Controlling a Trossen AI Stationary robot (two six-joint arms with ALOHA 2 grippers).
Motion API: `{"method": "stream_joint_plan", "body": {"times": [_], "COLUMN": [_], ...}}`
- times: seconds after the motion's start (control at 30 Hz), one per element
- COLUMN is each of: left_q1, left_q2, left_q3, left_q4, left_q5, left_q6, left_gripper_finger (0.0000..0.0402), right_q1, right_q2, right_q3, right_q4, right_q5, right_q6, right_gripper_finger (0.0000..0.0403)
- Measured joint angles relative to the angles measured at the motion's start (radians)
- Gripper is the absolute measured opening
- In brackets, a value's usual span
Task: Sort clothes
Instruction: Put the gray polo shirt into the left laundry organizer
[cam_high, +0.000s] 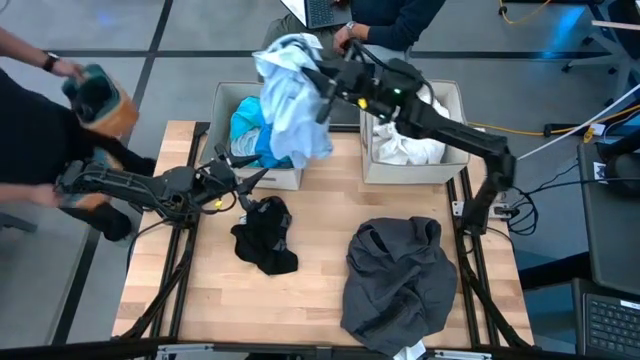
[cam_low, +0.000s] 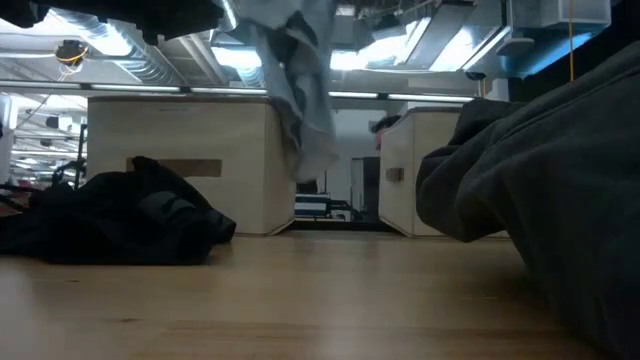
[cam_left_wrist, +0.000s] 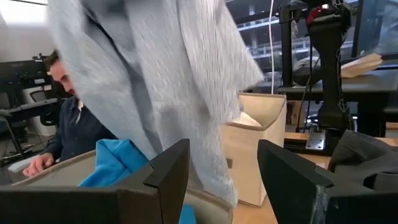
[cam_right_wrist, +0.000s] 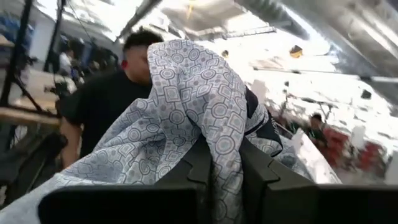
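My right gripper (cam_high: 325, 85) is high above the left beige bin (cam_high: 228, 100), shut on the pale blue patterned garment (cam_high: 290, 100), which hangs over that bin and shows in the low view (cam_low: 300, 90). A turquoise garment (cam_high: 250, 130) lies in the left bin. A white garment (cam_high: 410, 145) lies in the right bin (cam_high: 455, 100). My left gripper (cam_high: 245, 178) is open and empty by the left bin's near wall. The small black garment (cam_high: 265, 235) and the large dark grey garment (cam_high: 395, 275) lie on the table. My right gripper pinches a bunched fold of the pale blue garment (cam_right_wrist: 217, 143) between its two fingers. The cloth drapes over and around the fingers. The garment is lifted clear and hangs slack below the gripper, over the left bin.
A person (cam_high: 60, 110) stands at the table's left edge holding a bundle. Another person (cam_high: 385, 20) sits behind the bins. Bare wood (cam_high: 320, 210) lies between the black and grey garments.
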Motion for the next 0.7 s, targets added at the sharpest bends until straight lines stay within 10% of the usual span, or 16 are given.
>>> {"method": "stream_joint_plan", "body": {"times": [0.3, 0.7], "left_q1": [-0.001, -0.084], "left_q2": [-0.002, -0.19], "left_q3": [0.0, 0.0], "left_q4": [-0.019, -0.176], "left_q5": [0.0, -0.165], "left_q6": [0.011, 0.008], "left_gripper_finger": [0.018, 0.018], "right_q1": [-0.02, -0.026], "right_q2": [0.298, 0.491], "right_q3": [0.347, 0.368], "right_q4": [-0.01, -0.143], "right_q5": [-0.087, -0.086], "right_q6": [0.007, 0.084], "right_gripper_finger": [0.0044, 0.0046]}}
